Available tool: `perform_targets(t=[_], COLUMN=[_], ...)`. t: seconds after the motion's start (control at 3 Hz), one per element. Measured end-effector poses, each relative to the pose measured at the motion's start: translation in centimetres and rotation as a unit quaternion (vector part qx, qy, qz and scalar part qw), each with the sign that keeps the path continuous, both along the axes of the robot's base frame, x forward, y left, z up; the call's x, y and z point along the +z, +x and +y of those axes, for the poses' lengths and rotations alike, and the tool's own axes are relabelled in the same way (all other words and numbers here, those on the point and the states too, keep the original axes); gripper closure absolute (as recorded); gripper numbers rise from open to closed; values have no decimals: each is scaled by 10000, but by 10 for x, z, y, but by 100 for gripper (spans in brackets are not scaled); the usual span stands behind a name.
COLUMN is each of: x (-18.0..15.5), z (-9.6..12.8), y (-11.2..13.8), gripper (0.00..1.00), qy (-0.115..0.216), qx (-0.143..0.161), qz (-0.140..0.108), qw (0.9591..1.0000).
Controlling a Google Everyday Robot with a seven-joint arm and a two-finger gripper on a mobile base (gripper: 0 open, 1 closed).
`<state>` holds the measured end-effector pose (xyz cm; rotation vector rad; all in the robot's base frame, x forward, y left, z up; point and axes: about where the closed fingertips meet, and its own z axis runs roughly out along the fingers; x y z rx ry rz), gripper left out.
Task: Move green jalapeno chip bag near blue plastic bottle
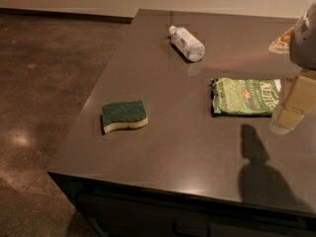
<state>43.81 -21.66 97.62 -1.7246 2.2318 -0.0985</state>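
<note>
Chip bag (244, 97) lies flat right of centre on the table (173, 147), long axis left-right, apart from the bottle (186, 43) lying behind it, cap pointing back-left, while the gripper (291, 107) hangs at its right end, fully open.

Rounded pale-grey arm housing (305, 38) noted at the far right of the view, with a small yellowish-orange part (282, 39) beside it. Blocky cream-beige gripper (286, 113) sits directly below the housing, in stacked squared segments ending in a paler tip.
</note>
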Motion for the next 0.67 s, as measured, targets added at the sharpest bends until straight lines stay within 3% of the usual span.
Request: perform_targets(t=[0.33, 0.67], x=[0, -8], z=[0, -6], y=[0, 21], gripper=[0, 0], qy=[0, -52], qx=[0, -38], qz=[0, 27], qw=[10000, 10000])
